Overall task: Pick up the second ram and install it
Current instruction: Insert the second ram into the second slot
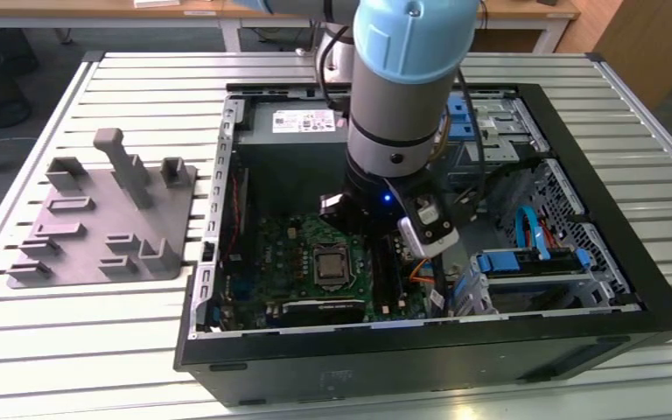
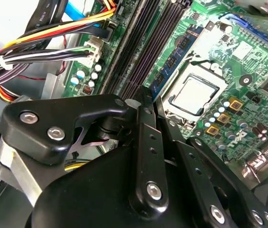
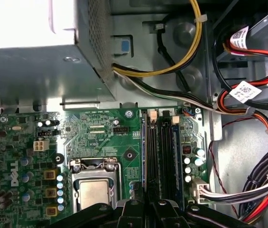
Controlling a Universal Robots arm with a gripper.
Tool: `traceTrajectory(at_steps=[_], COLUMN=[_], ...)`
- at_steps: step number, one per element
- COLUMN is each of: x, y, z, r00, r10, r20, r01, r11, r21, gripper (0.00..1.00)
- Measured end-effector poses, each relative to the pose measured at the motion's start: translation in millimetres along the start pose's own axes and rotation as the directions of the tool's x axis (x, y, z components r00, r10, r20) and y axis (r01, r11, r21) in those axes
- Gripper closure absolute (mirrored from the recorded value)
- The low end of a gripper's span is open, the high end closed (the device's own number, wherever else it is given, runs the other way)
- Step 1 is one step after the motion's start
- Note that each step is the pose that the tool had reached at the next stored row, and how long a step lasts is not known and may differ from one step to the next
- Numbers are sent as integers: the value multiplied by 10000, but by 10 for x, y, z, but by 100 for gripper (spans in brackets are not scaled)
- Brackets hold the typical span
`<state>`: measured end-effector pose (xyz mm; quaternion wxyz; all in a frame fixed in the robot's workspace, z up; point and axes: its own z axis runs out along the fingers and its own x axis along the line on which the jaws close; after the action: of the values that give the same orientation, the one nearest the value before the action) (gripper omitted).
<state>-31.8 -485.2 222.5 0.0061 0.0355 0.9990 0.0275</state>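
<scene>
Poised low inside the open computer case (image 1: 430, 367), the hand (image 2: 149, 97) has its fingers drawn narrow, close together, over the memory slots (image 2: 145, 42) of the motherboard (image 2: 247, 57). The second ram (image 2: 171, 61) stands on edge along the slots on the side nearest the processor socket (image 2: 195, 95). Its blue-green face with dark chips runs straight up to the fingertips. Its near end is hidden under them, so I cannot tell whether they pinch it or only sit against it.

In the first wrist view the hand (image 3: 145, 209) sits at one end of the slots. A bluish strip (image 3: 176, 156) runs along the slot farthest from the socket, beside a row of small capacitors.

In the exterior view the arm (image 1: 412, 87) comes down into the case, to the exterior view's right of the socket. A grey fixture (image 1: 108, 219) with upright posts lies on the slatted worktop (image 1: 32, 350), to the exterior view's left of the case and apart from it.

As for writing, a white label (image 1: 304, 121) sits on the power supply (image 1: 295, 118), its print too small to make out. White tags (image 3: 245, 91) with dark print hang on the red and black cables (image 3: 266, 61). White lettering (image 3: 14, 173) is printed on the board near its edge.
</scene>
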Motion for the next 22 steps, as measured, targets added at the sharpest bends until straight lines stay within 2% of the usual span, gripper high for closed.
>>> traceTrajectory(at_steps=[11, 12, 15, 22], x=[-8, -8, -11, -40], y=[-3, -3, -4, -3], z=[72, 76, 86, 106], r00=[10000, 10000, 10000, 9999], r10=[4, 13, 41, 100], r20=[1, 3, 14, 24], r01=[-4, -13, -41, -101], r11=[10000, 10000, 9999, 9996], r21=[2, 15, 161, 245], gripper=[86, 86, 86, 86])
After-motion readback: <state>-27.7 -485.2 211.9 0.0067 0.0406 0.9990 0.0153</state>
